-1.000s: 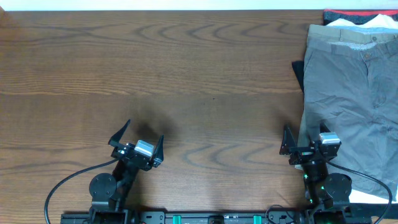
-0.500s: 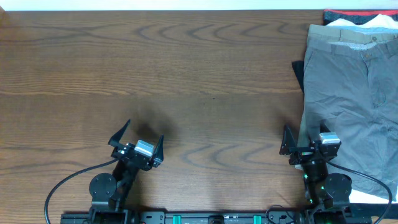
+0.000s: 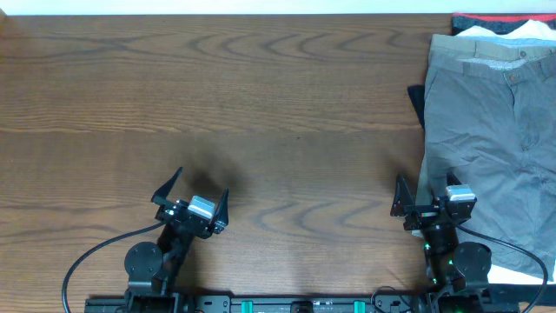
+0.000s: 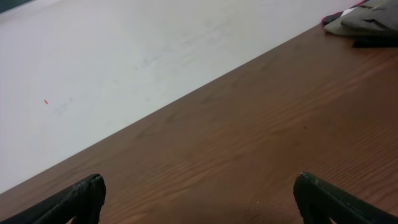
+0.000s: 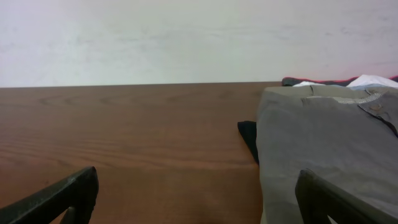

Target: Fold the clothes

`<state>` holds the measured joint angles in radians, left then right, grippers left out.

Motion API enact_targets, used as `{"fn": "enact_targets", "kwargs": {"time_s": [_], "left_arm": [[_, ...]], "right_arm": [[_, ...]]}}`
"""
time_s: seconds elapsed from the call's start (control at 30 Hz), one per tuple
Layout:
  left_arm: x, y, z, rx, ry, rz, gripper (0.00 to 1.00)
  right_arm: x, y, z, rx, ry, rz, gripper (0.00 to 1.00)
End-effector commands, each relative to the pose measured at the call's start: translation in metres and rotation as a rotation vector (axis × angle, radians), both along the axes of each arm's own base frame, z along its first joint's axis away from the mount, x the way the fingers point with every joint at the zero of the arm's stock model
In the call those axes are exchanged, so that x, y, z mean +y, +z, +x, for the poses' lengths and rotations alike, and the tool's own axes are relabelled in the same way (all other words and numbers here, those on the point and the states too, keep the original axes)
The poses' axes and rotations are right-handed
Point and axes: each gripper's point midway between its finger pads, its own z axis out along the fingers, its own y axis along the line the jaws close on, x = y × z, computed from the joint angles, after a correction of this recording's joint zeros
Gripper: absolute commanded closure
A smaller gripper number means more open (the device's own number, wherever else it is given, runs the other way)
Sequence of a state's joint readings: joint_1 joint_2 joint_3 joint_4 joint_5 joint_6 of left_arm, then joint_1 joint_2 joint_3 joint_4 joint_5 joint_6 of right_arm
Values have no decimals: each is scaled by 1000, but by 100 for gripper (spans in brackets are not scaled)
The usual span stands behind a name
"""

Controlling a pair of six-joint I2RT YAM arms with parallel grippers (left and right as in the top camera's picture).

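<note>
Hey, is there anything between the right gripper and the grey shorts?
Nothing visible. The open right gripper hovers well above the left edge of the grey shorts, with only bare table beside it.

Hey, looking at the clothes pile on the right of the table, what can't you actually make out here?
Grey shorts: overhead, right side cut off by the frame edge; near hem hidden behind the right arm.
Khaki trousers, white garment, red-black garment: only strips show, shorts cover the rest.
Dark cloth at the pile's left: a sliver, type unclear.
</note>
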<state>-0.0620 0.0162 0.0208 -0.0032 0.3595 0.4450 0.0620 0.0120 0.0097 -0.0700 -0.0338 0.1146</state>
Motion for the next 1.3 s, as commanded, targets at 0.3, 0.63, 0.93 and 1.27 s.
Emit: {"fn": "enact_targets", "kwargs": {"time_s": [0.3,0.63,0.93,1.27], "left_arm": [[-2,-17,-1,60,-10,-5,2],[-2,-17,-1,60,-10,-5,2],[-9,-1,-2,-8,-56,-14,2],[-32,51,-18,-44,-207,-295,2]], "right_arm": [[-1,-1,0,2,-2,12,1],[-1,-1,0,2,-2,12,1],[5,1,0,10,20,153,1],[62,42,-21,-46,380,315,1]]}}
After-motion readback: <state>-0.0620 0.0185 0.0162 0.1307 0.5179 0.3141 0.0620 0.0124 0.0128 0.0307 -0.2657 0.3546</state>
